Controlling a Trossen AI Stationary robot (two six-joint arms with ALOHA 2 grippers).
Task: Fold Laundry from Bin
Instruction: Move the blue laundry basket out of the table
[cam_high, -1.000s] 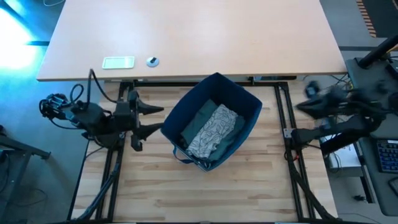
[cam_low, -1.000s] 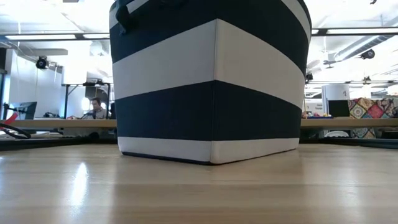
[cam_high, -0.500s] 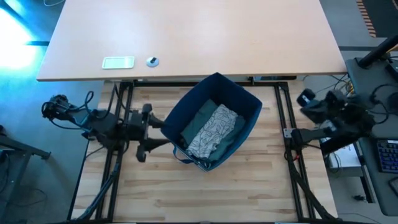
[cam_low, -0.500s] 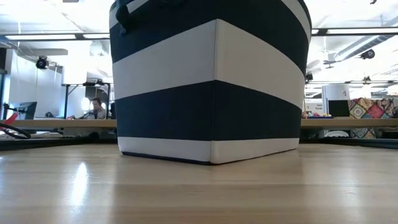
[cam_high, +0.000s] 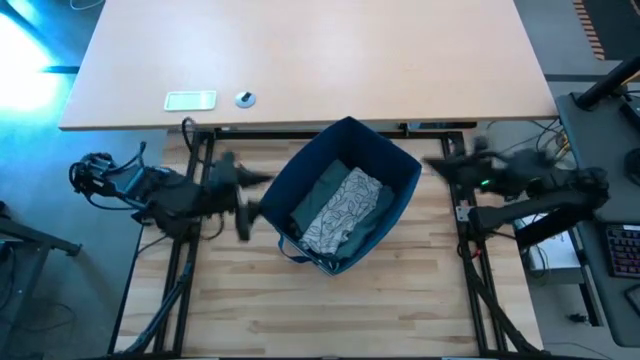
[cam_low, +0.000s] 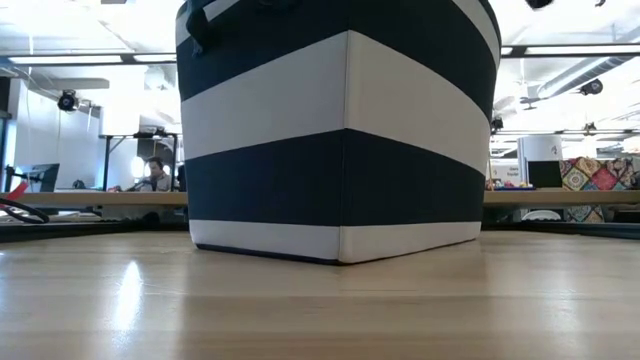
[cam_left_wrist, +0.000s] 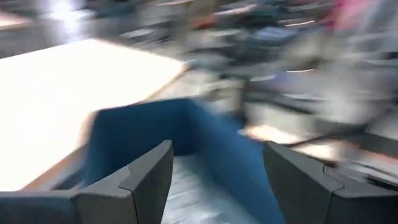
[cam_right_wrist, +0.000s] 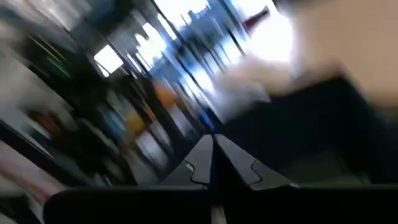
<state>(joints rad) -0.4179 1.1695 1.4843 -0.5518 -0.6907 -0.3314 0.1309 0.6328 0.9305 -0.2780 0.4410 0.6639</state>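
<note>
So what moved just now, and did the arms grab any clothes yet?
Both arms swung in toward the soft navy blue fabric bin. The left tool, open, came right up to its left wall. The right tool, shut, came from the far right to its right rim. Neither grabbed anything. The bin and the grey-white patterned garment inside stayed put.

The left gripper (cam_left_wrist: 214, 180) is showing its two dark fingers (cam_left_wrist: 146, 180) standing wide apart, with nothing between them. Beyond them the bin (cam_left_wrist: 214, 146) is sitting corner-on, its blue walls rising around a pale patch inside — probably the grey-white patterned garment (cam_left_wrist: 186, 190), though blur is smearing it. A light tabletop (cam_left_wrist: 56, 93) is lying alongside.
</note>
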